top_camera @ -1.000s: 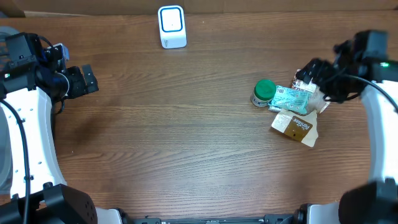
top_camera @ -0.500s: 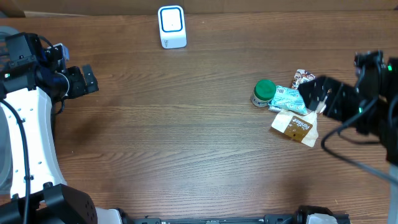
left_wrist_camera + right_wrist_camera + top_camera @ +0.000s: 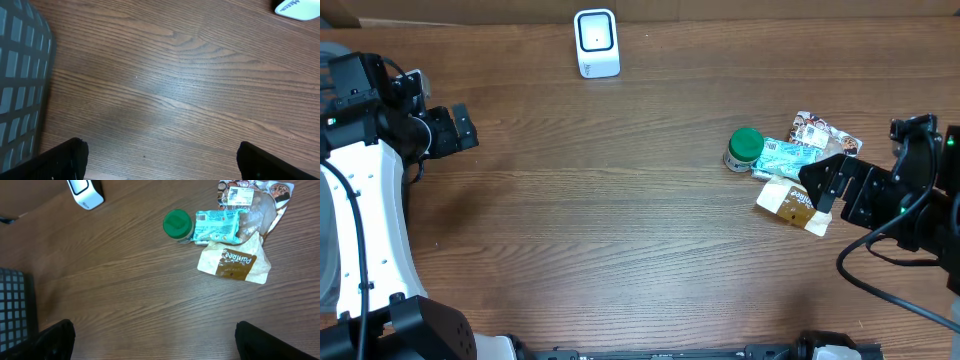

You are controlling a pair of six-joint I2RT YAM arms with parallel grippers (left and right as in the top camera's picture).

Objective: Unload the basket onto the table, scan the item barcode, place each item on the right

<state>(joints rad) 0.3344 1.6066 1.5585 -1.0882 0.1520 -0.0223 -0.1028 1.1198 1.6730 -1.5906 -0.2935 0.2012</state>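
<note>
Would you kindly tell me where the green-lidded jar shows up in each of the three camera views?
Overhead: the green-lidded jar sits right of centre, at the left end of the packet pile.
Left wrist: not in it.
Right wrist: upper middle, just left of the teal packet.
Shared landmark: the white scanner, top centre overhead, top-right corner in the left wrist view, top left in the right wrist view.
</note>
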